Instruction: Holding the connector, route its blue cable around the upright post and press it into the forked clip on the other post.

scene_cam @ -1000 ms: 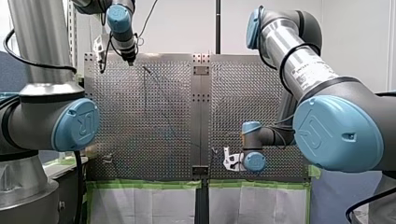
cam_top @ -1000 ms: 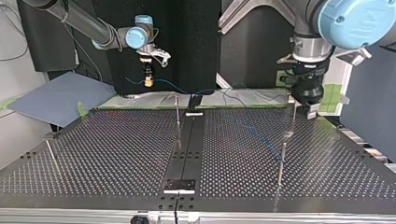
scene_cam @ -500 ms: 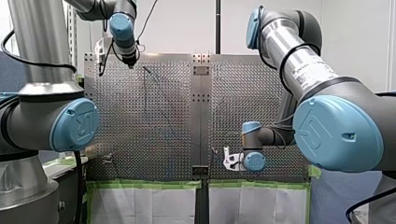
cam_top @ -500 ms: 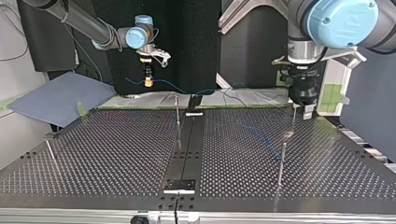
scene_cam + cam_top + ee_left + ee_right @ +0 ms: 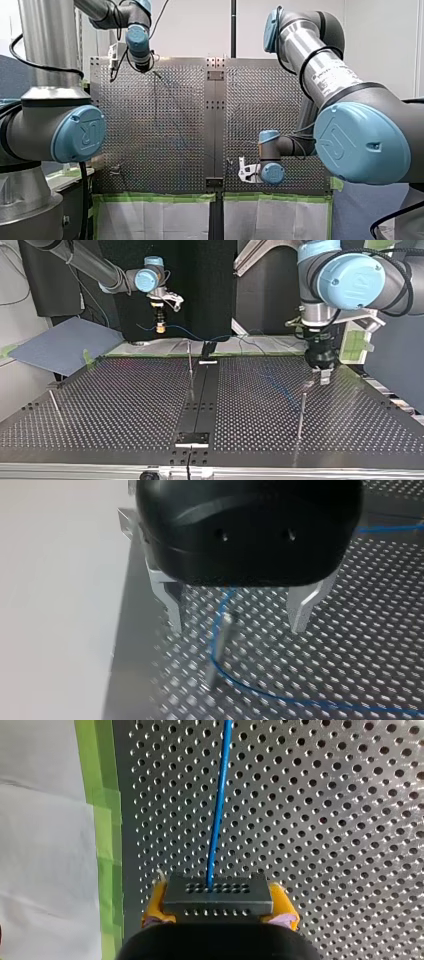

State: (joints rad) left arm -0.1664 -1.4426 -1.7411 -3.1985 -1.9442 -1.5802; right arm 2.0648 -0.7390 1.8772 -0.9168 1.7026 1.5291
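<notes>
In the right wrist view my right gripper [image 5: 219, 906] is shut, its yellow pads [image 5: 154, 904] clamping a dark grey connector [image 5: 218, 894]. A blue cable [image 5: 219, 805] runs straight ahead from it over the perforated plate. The top view shows this gripper [image 5: 159, 329] held above the far edge at the left. My left gripper [image 5: 239, 622] is open, its metal fingers [image 5: 172, 607] standing either side of a thin upright post [image 5: 219, 647]. The blue cable [image 5: 235, 680] curves past that post's top. In the top view my left gripper [image 5: 323, 376] hangs at the right, over the post's clip [image 5: 309, 384].
More thin posts stand on the perforated table [image 5: 125, 405]: one near the middle [image 5: 190, 362], one at the right front [image 5: 301, 415], one at the left [image 5: 55, 405]. A black strip [image 5: 200, 400] runs down the centre. Green tape [image 5: 102, 830] edges the plate.
My left arm swung toward the middle of the table and lowered, bringing its open fingers around the post. My right arm with the connector stayed still.
</notes>
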